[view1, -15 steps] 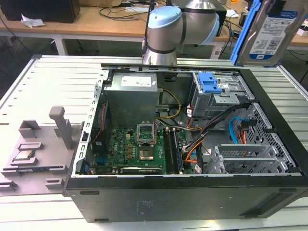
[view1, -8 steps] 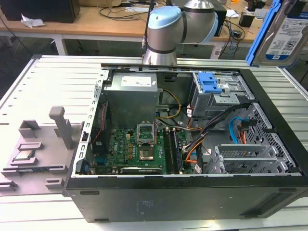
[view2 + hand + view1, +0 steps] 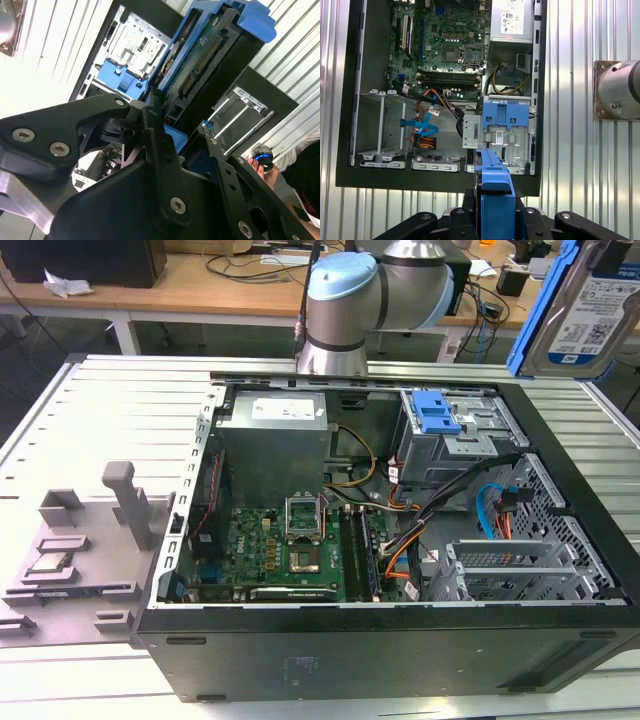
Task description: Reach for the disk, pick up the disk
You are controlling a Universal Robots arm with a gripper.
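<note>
We are observing the disk [image 3: 580, 310] being carried aloft, clear of the open computer case [image 3: 380, 530], at the upper corner on the exterior view's right. Nothing is touching it from the case; open air is lying between its lower edge and the drive cage [image 3: 450, 440] beneath. The case itself is lying on its side on the ribbed metal surface [image 3: 110, 410], its black rim [image 3: 380, 625] framing the motherboard [image 3: 290, 550], the grey power supply [image 3: 275, 430] and a blue latch [image 3: 437, 415] on top of the cage.

The disk is showing a silver face with a white-and-blue label and a blue plastic frame [image 3: 535, 320] running along its edges. In the second wrist view its underside is showing a dark circuit board and connector row [image 3: 200, 75], blue frame [image 3: 255, 22] at the far end.

The hand [image 3: 496, 215] is pinching the disk: in the first wrist view we are seeing the blue frame edge [image 3: 495, 180] standing between the black fingers [image 3: 540, 220], directly above the cage and latch [image 3: 504, 114]. In the second wrist view the fingers [image 3: 160, 145] are closing on the disk's near end.
</note>
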